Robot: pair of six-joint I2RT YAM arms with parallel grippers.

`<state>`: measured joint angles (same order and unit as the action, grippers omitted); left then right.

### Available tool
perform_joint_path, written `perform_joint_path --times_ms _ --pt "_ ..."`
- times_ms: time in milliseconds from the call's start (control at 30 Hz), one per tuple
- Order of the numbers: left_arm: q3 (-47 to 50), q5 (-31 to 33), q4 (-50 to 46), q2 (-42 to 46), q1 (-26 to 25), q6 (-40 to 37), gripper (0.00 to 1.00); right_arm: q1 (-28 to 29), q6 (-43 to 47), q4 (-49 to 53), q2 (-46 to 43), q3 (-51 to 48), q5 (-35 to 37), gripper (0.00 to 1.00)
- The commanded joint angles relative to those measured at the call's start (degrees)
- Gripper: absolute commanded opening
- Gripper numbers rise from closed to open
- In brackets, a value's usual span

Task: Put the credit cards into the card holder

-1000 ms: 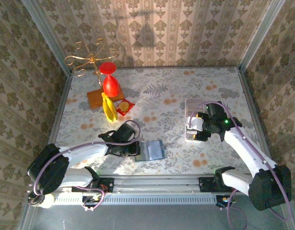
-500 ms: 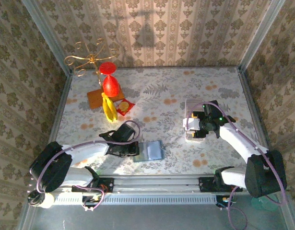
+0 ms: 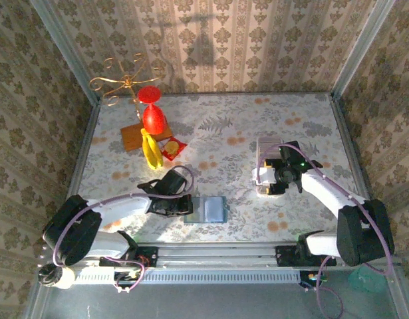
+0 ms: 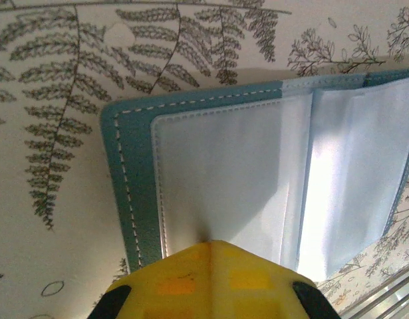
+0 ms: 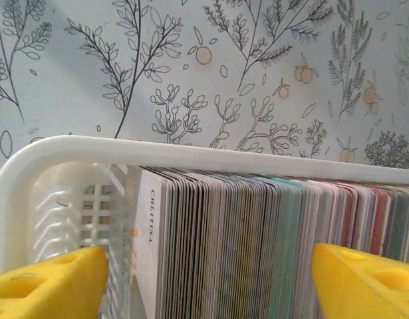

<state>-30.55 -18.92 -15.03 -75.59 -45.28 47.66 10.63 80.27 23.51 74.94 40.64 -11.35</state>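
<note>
1. The dark-teal, stitched card holder [image 3: 209, 209] with clear plastic sleeves lies open and flat on the floral-printed surface [image 3: 224, 126]. It is near the front edge, well apart from the cards.
2. The left fingers [image 4: 211, 276] are closed tight, with their tips on the holder's left sleeve. I cannot tell whether they pinch it or merely pin it.
3. The right fingers [image 5: 51, 279] stand wide apart over the white slotted plastic basket [image 5: 191, 149]. They straddle the upright stack of thin credit cards [image 5: 257, 219], with nothing gripped.
4. The step in hand looks like picking a card. To do it well, narrow the span onto one end card — not the whole pack — and come down squarely along its edges. Close gently, then lift straight up so the neighbours stay put.
</note>
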Motion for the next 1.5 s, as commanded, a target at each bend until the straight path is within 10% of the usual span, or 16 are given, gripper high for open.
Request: perform_joint_path --times_ms 0,767,1467 --pt "-1.27 -0.59 -0.33 -1.28 0.37 -1.34 0.01 -0.06 2.30 -1.43 1.77 -0.70 0.89 0.76" --pt "-0.23 -1.21 2.41 -2.63 0.28 -0.03 0.00 0.45 2.08 1.89 -3.29 -0.37 2.47 0.26" --pt "2.50 -0.42 3.35 -0.90 -0.86 2.16 0.00 0.45 -0.92 6.10 -8.70 1.46 3.62 0.04"
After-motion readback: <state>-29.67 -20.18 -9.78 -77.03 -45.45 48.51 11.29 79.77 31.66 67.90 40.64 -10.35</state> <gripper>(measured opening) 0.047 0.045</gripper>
